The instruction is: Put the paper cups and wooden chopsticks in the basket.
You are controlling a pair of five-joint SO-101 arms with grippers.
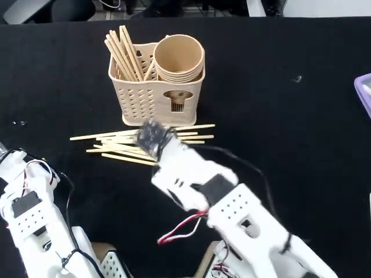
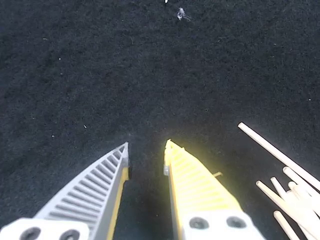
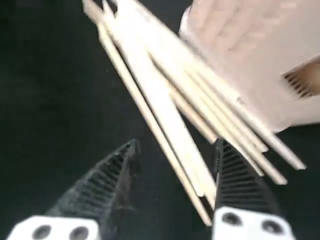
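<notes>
A beige perforated basket (image 1: pixel 155 94) stands at the back of the black table. Inside it are a stack of paper cups (image 1: pixel 178 58) and several upright wooden chopsticks (image 1: pixel 123 53). Several loose chopsticks (image 1: pixel 113 146) lie on the table just in front of it. My right gripper (image 1: pixel 152 138) hangs low over that pile. In the right wrist view it (image 3: pixel 176 146) is open, its black fingers on either side of the chopsticks (image 3: pixel 165 107), with the basket (image 3: pixel 260 55) just beyond. My left gripper (image 2: pixel 146 149) is open over bare cloth, with chopstick ends (image 2: pixel 290 187) off to one side.
The left arm (image 1: pixel 26 202) sits at the near left corner, and the right arm's white body (image 1: pixel 232 214) crosses the near middle. The corner of a purple object (image 1: pixel 364 92) shows at the right edge. Red wires (image 1: pixel 177 231) hang near the arm bases.
</notes>
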